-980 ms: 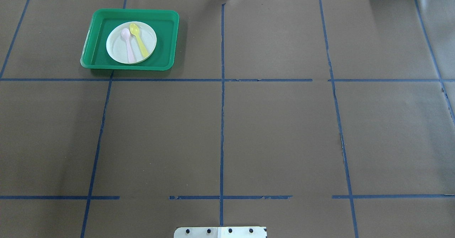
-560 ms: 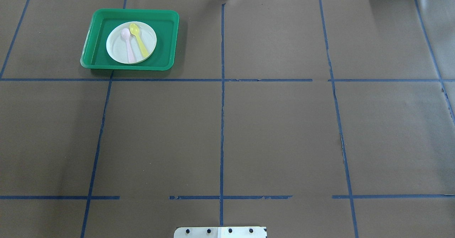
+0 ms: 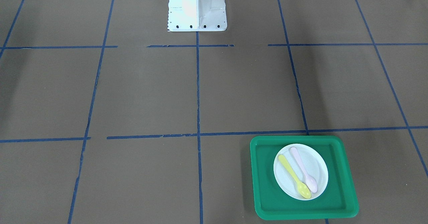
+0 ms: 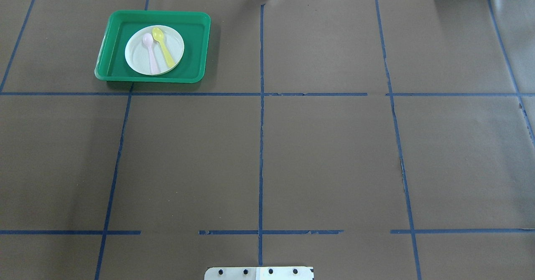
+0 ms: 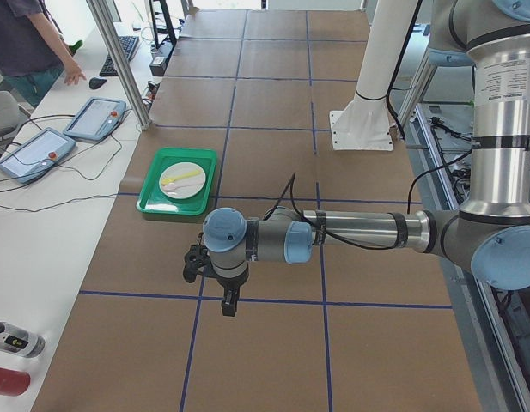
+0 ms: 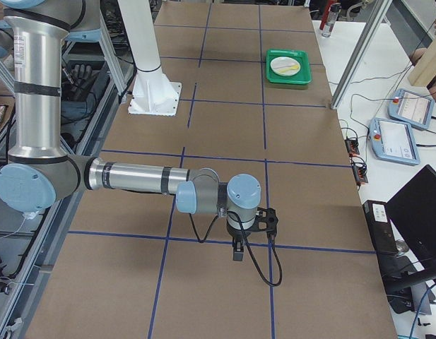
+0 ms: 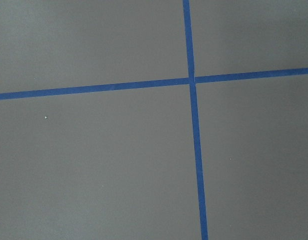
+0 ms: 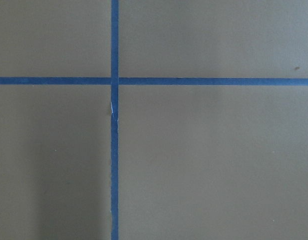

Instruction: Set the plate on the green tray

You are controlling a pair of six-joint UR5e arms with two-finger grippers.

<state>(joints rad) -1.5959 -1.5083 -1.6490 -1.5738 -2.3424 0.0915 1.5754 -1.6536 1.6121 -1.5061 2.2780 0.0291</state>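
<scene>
Plate (image 4: 137, 58) sits flat inside the green tray (image 4: 195, 46); the task looks complete.
A pink spoon (image 4: 150, 54) and a yellow spoon (image 4: 164, 49) lie on it, and its central seat keeps it off the rim. The left gripper (image 5: 228, 300) and right gripper (image 6: 237, 252) hang well away; I cannot tell whether they are apart or together. Nothing has shifted since the earlier overhead frames.

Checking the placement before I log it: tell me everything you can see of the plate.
The plate is small, round and white, plastic by its look, with a shallow raised rim. It lies flat inside the green tray, near its middle, clear of the walls, at the table's far left from the robot. A pink spoon and a yellow spoon lie side by side on it, bowls toward the far edge. Nothing else touches it.
</scene>
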